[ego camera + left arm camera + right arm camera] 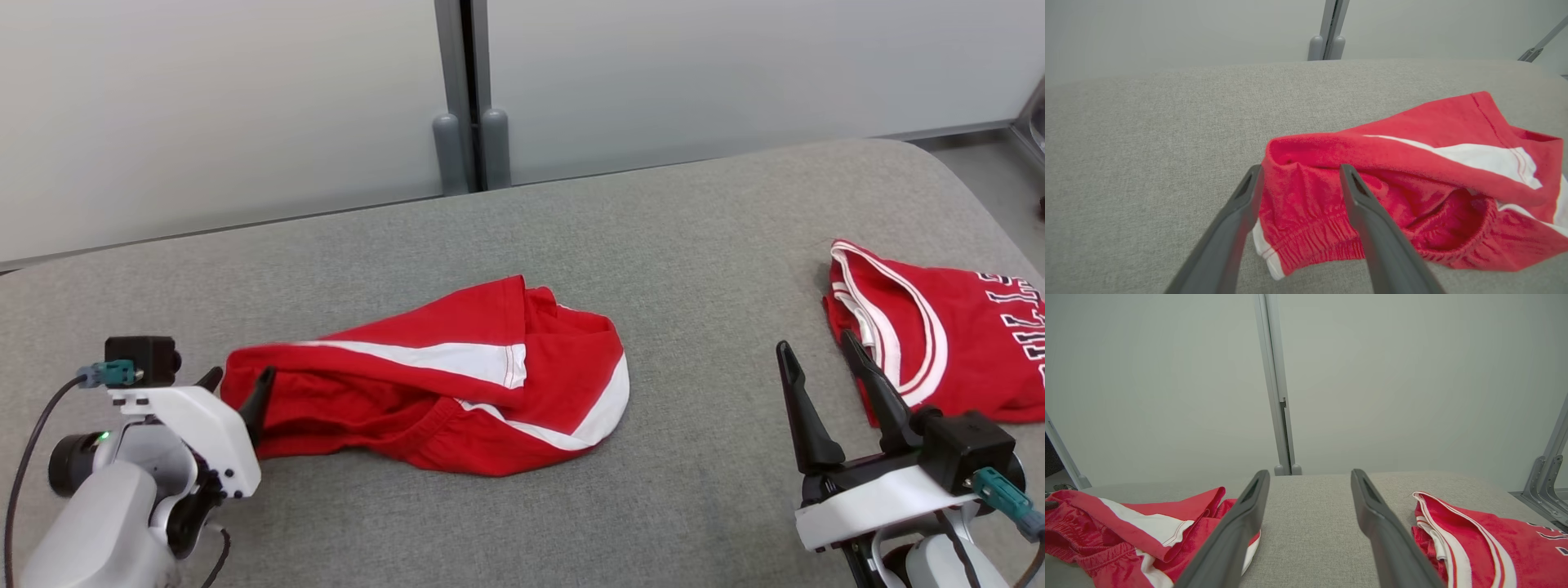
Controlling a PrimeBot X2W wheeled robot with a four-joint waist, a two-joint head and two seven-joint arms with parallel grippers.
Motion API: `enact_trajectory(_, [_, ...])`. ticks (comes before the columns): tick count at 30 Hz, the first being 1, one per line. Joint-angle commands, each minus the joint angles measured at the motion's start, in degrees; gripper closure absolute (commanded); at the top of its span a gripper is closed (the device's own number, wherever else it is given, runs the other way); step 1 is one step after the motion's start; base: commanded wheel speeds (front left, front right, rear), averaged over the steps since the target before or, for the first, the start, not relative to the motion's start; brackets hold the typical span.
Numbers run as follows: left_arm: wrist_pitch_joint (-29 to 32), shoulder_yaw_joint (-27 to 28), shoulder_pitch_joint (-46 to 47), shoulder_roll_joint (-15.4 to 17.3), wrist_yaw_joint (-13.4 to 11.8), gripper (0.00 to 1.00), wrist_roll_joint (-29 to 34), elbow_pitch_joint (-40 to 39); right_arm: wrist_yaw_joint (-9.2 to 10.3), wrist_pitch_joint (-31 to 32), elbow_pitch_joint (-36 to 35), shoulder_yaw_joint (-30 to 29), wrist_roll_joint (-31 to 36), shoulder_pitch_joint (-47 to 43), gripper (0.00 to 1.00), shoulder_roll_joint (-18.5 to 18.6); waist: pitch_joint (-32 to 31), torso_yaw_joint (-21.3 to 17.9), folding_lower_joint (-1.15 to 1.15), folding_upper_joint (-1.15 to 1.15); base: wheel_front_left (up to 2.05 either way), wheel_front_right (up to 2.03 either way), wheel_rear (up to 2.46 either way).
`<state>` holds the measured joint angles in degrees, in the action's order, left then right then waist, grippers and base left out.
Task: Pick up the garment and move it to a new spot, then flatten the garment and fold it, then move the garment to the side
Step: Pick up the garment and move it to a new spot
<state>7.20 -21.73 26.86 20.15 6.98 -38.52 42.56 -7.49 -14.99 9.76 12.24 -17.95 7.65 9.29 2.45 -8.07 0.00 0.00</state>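
Garment: red shorts with a broad white stripe. Lies crumpled on the grey padded surface, left of centre in the head view, long side running left to right, one red panel folded over the top.

Far left: left gripper, low at the garment's left end. Stands with fingers spread, clamping nothing. In the left wrist view, left gripper straddles the gathered corner of the garment; red cloth bunched between the two fingers, elastic waistband just below them. Contact between finger pads and cloth: cannot tell.

Centre, behind the surface: grey post with two rounded feet, set between pale wall panels.

Centre right: bare stretch of surface, separating the garment from the items to its right.

Lower right: right gripper, fingers pointing up the view and wide apart, holding nothing. In the right wrist view, right gripper frames bare surface, with the garment to its left.

Far right: second piece, a red jersey with white trim and white lettering, cut by the frame edge. Lies flat on the surface, well apart from the garment; left edge just beside the right gripper's outer finger. Same jersey to the right of the fingers in the right wrist view.
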Motion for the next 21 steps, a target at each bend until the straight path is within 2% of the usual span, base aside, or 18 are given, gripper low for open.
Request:
enact_trajectory(1, [-1.2, -0.7, 1.8, -0.1, 0.3, 0.00, -0.2, 0.4, -0.01, -0.3, 0.1, -0.1, -0.3, -0.3, 0.00, 0.5, -0.7, 0.8, 0.00, 0.00, 0.00, 0.00, 0.00])
enact_trajectory(5, [-3.3, -3.6, 3.9, 0.7, 0.5, 0.00, -0.2, -0.6, -0.01, -0.3, 0.4, -0.4, -0.4, -0.7, 0.00, 0.8, -1.5, 2.5, 0.00, 0.00, 0.00, 0.00, 0.00])
enact_trajectory(12, [-4.5, -5.3, 5.1, 5.0, 0.4, 0.00, -0.3, -7.6, -0.01, -0.3, 0.0, -1.9, -0.1, -2.1, 0.00, 0.8, -2.6, 5.1, 0.00, 0.00, 0.00, 0.00, 0.00])
enact_trajectory(15, [-6.7, -4.6, 3.0, 5.9, -1.2, 0.00, 0.4, -12.6, -0.01, -0.3, -0.3, -2.3, 0.0, -2.7, 0.00, 0.7, -3.0, 5.9, 0.00, 0.00, 0.00, 0.00, 0.00])
enact_trajectory(18, [-9.2, -3.5, -0.2, 6.9, -4.6, 0.00, 1.2, -18.6, -0.01, -0.3, -0.3, -2.4, 0.1, -3.0, 0.00, 0.4, -3.3, 6.3, 0.00, 0.00, 0.00, 0.00, 0.00])
enact_trajectory(19, [-9.2, -3.5, -0.2, 6.9, -4.6, 0.00, 1.2, -18.6, -0.01, -0.3, -0.3, -2.4, 0.1, -3.0, 0.00, 0.4, -3.3, 6.3, 0.00, 0.00, 0.00, 0.00, 0.00])
enact_trajectory(21, [-11.4, -2.9, -3.2, 7.5, -7.1, 0.00, 2.1, -22.7, -0.01, -0.3, -0.3, -2.5, 0.0, -3.1, 0.00, 0.2, -3.5, 6.4, 0.00, 0.00, 0.00, 0.00, 0.00])
